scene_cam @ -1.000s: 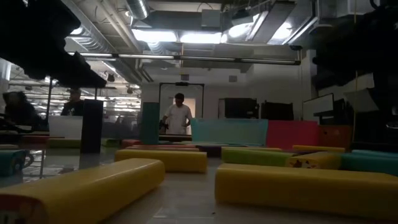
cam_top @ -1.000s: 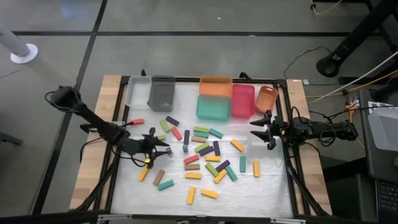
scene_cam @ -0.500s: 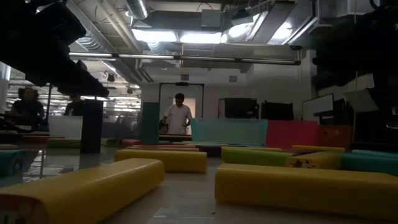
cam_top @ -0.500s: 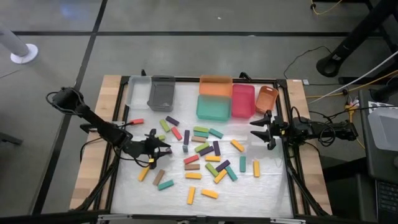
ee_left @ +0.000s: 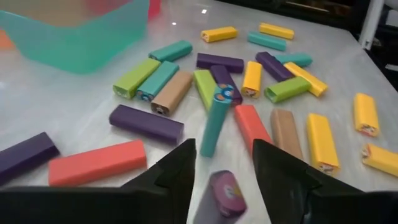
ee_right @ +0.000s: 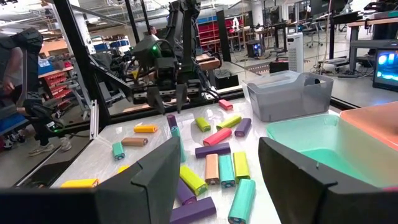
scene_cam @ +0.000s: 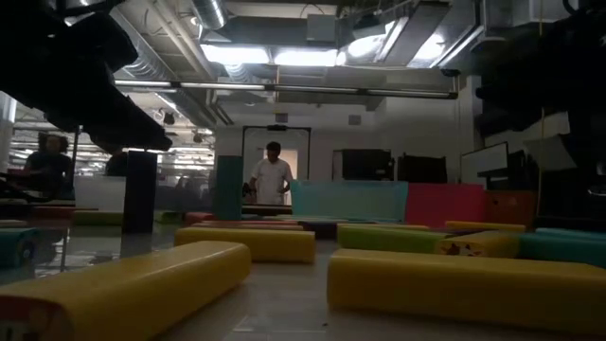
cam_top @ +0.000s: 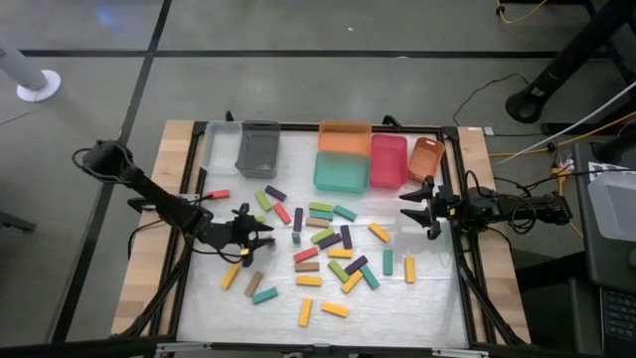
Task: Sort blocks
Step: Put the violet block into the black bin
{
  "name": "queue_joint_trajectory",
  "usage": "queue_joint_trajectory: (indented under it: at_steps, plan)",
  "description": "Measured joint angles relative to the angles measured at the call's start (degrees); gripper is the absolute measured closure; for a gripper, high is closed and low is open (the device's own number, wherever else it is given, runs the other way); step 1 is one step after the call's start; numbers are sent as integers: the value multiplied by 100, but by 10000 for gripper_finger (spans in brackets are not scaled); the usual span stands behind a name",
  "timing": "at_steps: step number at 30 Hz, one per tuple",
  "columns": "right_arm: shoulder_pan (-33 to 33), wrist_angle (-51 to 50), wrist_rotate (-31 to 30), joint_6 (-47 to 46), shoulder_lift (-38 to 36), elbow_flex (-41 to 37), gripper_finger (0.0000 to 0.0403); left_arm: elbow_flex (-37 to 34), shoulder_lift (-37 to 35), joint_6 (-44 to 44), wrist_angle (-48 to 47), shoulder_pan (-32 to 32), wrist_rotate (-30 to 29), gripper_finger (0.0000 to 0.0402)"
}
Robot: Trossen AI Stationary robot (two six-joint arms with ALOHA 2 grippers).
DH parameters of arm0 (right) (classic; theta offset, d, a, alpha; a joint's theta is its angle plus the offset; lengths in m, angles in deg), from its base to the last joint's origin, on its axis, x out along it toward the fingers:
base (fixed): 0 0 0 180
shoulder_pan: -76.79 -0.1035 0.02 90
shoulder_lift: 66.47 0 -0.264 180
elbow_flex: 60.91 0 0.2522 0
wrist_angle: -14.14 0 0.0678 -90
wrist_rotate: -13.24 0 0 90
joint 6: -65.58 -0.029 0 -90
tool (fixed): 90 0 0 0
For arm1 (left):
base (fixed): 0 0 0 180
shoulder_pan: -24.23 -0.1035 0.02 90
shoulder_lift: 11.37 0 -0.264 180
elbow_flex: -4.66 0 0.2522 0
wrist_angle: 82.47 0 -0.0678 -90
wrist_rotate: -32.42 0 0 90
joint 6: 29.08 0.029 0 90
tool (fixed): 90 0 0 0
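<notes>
Several small blocks [cam_top: 328,249] in yellow, red, green, teal, purple and brown lie scattered on the white table top; they also show in the left wrist view [ee_left: 249,81]. My left gripper [cam_top: 264,231] is open, low over the table's left part. Its fingers [ee_left: 180,171] stand on either side of a purple block [ee_left: 225,193] that stands on its end on the table; I see no touch. Just ahead of it a teal block [ee_left: 213,124] leans up on its end. My right gripper [cam_top: 415,209] is open and empty at the table's right side.
Along the far edge stand a clear bin [cam_top: 221,144], a grey bin [cam_top: 258,149], an orange bin [cam_top: 344,134], a teal bin [cam_top: 343,174], a red bin [cam_top: 389,159] and a small orange bin [cam_top: 425,157]. People show in the room behind [scene_cam: 273,175].
My left gripper has moved a little toward the table's right and far edges, closer to the blocks in the middle. Its fingers stay open. The blocks have kept their places.
</notes>
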Motion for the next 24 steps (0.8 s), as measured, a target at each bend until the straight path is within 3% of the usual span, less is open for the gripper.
queue_joint_trajectory:
  at_steps: [8, 24]
  plan:
    - [0, 0, 2, 0, 0, 0, 188, 0, 0, -238, -4, -109, 192, 184]
    - [0, -2, 0, 0, 0, 0, 188, -2, 0, -578, -805, 40, 296, 178]
